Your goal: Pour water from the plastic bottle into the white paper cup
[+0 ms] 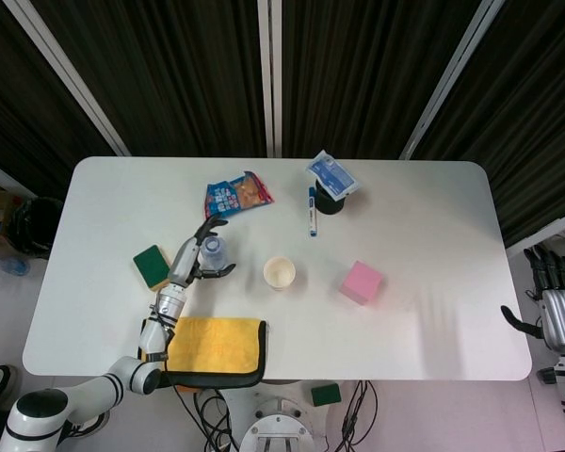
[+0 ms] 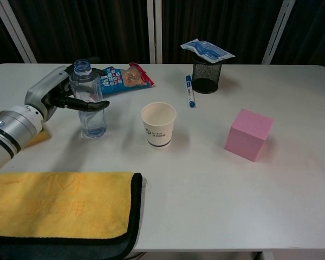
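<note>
A clear plastic bottle (image 2: 89, 103), uncapped and with a little water in it, stands upright on the white table (image 2: 216, 184). My left hand (image 2: 54, 93) is just left of it with fingers spread around it and no grip on it. From above, the left hand (image 1: 188, 260) sits beside the bottle (image 1: 213, 250). The white paper cup (image 2: 158, 124) stands upright to the bottle's right, also seen as the cup (image 1: 279, 273) near the table's middle. My right hand (image 1: 557, 311) hangs off the table's right edge, fingers apart and empty.
A snack packet (image 2: 122, 77) lies behind the bottle. A black mesh holder (image 2: 207, 76) topped by a blue-white pack, a blue marker (image 2: 189, 91) and a pink cube (image 2: 248, 134) are to the right. A yellow cloth (image 2: 59, 206) lies at the front left, a green sponge (image 1: 153, 266) beside it.
</note>
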`<state>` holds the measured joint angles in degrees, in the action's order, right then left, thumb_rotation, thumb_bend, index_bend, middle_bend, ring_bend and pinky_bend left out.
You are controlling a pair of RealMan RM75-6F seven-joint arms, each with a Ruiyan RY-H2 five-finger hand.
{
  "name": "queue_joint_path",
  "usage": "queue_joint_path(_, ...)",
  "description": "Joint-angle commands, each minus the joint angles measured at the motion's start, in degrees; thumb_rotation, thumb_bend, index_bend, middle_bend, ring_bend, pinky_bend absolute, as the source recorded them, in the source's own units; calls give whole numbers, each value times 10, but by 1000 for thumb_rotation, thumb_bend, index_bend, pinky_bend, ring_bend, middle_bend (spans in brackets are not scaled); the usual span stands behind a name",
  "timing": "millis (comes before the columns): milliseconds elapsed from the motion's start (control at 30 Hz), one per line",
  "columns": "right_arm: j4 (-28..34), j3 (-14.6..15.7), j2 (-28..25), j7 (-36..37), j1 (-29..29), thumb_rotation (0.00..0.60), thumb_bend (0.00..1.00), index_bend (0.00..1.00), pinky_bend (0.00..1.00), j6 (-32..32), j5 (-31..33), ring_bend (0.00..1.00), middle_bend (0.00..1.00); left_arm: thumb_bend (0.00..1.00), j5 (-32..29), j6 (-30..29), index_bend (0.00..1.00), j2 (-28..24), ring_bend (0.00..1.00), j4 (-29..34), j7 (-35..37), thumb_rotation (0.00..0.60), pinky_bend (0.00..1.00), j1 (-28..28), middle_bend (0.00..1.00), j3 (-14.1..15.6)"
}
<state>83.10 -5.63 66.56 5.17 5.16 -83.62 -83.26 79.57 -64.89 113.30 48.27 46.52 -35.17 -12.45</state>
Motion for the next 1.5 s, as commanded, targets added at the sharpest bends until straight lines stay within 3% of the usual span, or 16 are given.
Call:
queue_joint_path(33,0,0,-1,0,0,556,176,0,0,0,0,0,0,143,-3,1,43,-3,70,2,7,600,205,0,142,-4)
queue_joint_path(600,13,-1,-8,1,0,556,176,0,0,-9,-8,0,0,72,3,-15,30,-33,61,6,34,600,177,28,141,11)
queue_joint_path(800,21,-1,-12,1,-3,557,176,0,0,-17,-15,0,0,66,11,-59,30,-57,51,20,27,600,164,66,136,25)
queue_joint_path(933,24,-1,-14,5,-4,558,176,0,0,-21,-18,0,0,64,14,-126,30,-99,44,37,0,600,151,109,131,26)
queue_joint_path(1067,24,0,-19,9,-6,556,176,0,0,-26,-20,0,0,62,6,-162,40,-167,40,60,-55,600,151,162,126,40)
queue_joint_path(1167,24,2,-20,10,-8,556,176,0,0,-28,-23,0,0,68,17,-143,65,-245,41,86,-125,600,170,197,126,90)
queue_joint_path(1267,17,8,-16,6,-10,556,176,0,0,-29,-28,0,0,70,50,-168,76,-294,41,98,-250,594,183,230,127,138)
queue_joint_path(1300,12,11,-11,2,-11,557,176,0,0,-28,-29,0,0,67,58,-179,78,-307,41,107,-323,590,182,243,128,153)
queue_joint_path(1367,1,14,-2,-8,-13,556,176,0,0,-27,-27,0,0,59,61,-190,94,-325,41,139,-414,578,172,259,129,166)
queue_joint_path(1400,-6,15,5,-14,-14,556,176,0,0,-24,-24,0,0,58,54,-190,105,-339,41,173,-450,565,164,268,129,169)
queue_joint_path(1500,-16,17,18,-21,-16,556,176,0,0,-21,-17,0,0,60,32,-195,121,-376,41,255,-503,446,148,287,129,169)
